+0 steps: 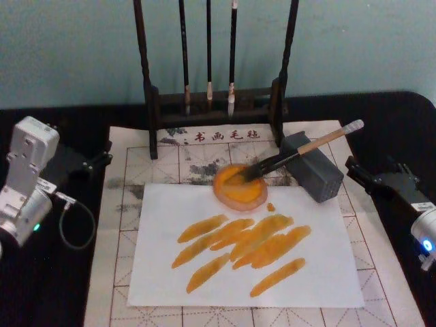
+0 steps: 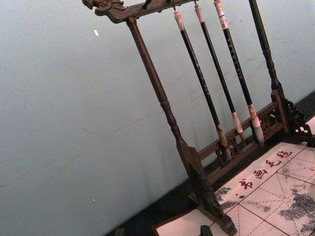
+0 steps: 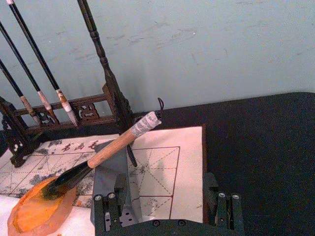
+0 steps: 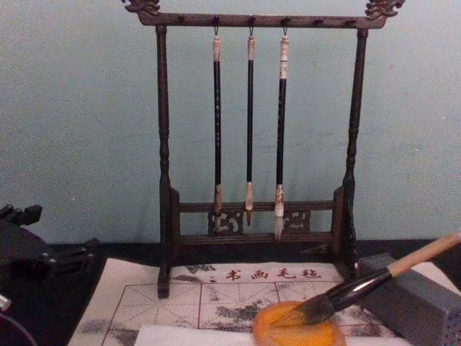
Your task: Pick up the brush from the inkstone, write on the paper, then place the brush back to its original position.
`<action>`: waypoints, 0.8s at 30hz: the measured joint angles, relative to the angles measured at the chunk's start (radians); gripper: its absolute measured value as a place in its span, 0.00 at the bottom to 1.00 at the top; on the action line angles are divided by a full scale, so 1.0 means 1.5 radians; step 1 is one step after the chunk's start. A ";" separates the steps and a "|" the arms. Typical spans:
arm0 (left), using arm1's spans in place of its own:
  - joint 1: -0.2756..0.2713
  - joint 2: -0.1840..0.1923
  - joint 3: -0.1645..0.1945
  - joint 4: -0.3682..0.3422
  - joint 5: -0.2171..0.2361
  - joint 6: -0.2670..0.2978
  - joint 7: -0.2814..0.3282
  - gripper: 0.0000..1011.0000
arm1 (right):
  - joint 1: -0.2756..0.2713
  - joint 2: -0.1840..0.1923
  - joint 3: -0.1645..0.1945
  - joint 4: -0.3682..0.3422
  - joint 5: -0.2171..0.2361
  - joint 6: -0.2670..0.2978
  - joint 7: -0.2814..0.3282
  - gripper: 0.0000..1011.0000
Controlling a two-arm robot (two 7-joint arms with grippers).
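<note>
Currently the large pale-wood-handled calligraphy brush (image 1: 300, 154) lies tilted, its dark bristles in the small round orange inkstone (image 1: 240, 187) and its handle propped on a grey rectangular block (image 1: 315, 170). Below, the white paper sheet (image 1: 163, 272) bears orange strokes. Right gripper (image 1: 371, 178) sits beside the block, fingers spread, holding nothing. Left gripper (image 1: 95, 162) rests at the mat's left edge; its fingers are spread.

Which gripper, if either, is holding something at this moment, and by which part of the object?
Nothing is held. The brush lies with its bristles in the inkstone, its handle propped on the grey block. The left gripper and right gripper sit apart at the sides.
</note>
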 joint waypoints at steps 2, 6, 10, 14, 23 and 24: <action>0.000 0.000 0.000 0.000 0.000 0.000 0.000 0.99 | 0.000 0.000 0.000 0.000 0.000 0.000 0.000 0.99; 0.000 0.000 0.000 0.000 0.000 0.000 0.000 0.99 | 0.000 0.000 0.000 0.000 0.000 0.000 0.000 0.99; 0.000 0.000 0.000 0.000 0.000 0.000 0.000 0.99 | 0.000 0.000 0.000 0.000 0.000 0.000 0.000 0.99; 0.000 0.000 0.000 0.000 0.000 0.000 0.000 0.99 | 0.000 0.000 0.000 0.000 0.000 0.000 0.000 0.99; 0.000 0.000 0.000 0.000 0.000 0.000 0.000 0.99 | 0.000 0.000 0.000 0.000 0.000 0.000 0.000 0.99; 0.000 0.000 0.000 0.000 0.000 0.000 0.000 0.99 | 0.000 0.000 0.000 0.000 0.000 0.000 0.000 0.99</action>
